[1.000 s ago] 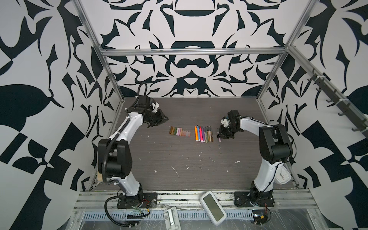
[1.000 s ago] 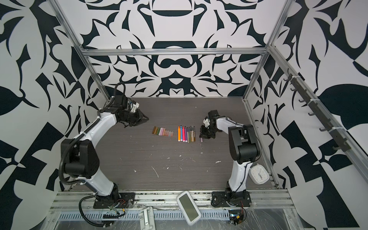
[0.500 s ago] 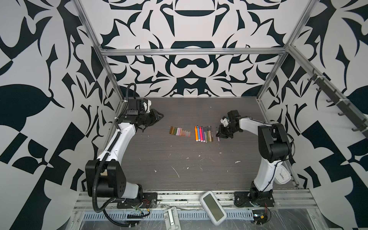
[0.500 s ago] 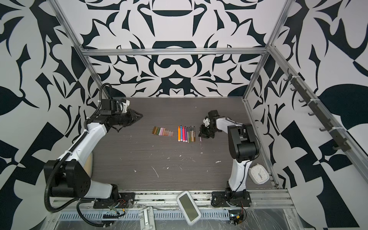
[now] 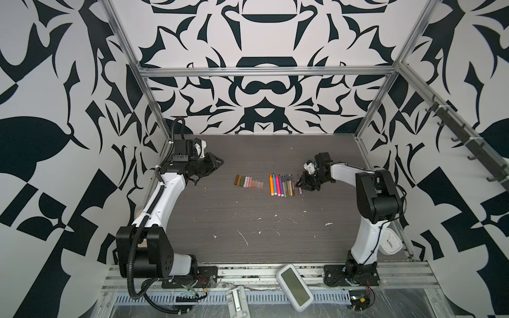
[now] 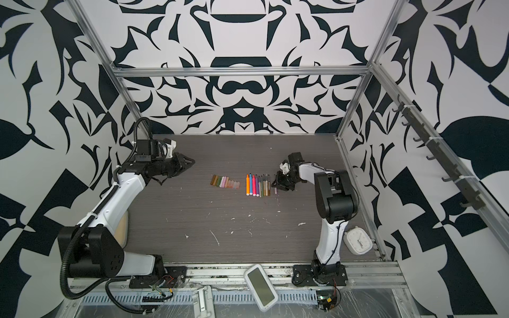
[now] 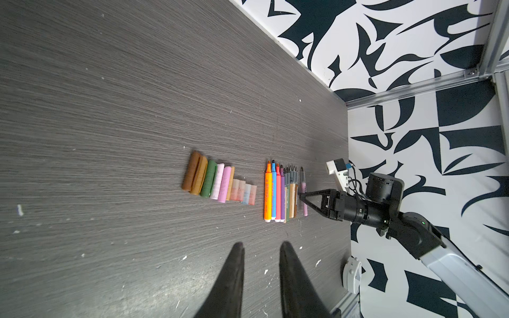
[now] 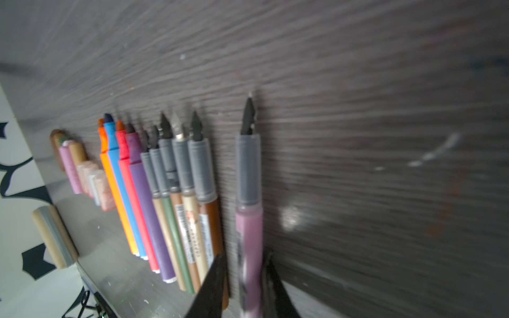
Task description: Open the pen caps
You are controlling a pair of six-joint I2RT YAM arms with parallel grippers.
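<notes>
The pen caps (image 5: pixel 249 182) (image 6: pixel 225 183) (image 7: pixel 220 187) lie side by side in a short row mid-table: brown, tan, green, pink and pale translucent ones. To their right the uncapped pens (image 5: pixel 281 185) (image 6: pixel 257 185) (image 8: pixel 165 192) lie in a tight row. One pink pen (image 8: pixel 249 220) (image 7: pixel 304 198) lies apart from that row, on the table. My right gripper (image 8: pixel 243 256) (image 5: pixel 298 184) straddles its barrel with the jaws slightly apart. My left gripper (image 7: pixel 260 245) (image 5: pixel 221 162) hovers well left of the caps, open, nothing between its fingers.
A white handheld device (image 5: pixel 294 286) lies on the front rail. A white clock (image 6: pixel 358 242) sits by the right arm's base. White specks dot the dark table (image 5: pixel 248 214). Patterned walls and metal frame posts close in the sides and back.
The left arm has folded back, its elbow swinging down toward the front, while its gripper stays left of the caps. The right gripper has stayed at the pink pen, jaws now slightly parted.
</notes>
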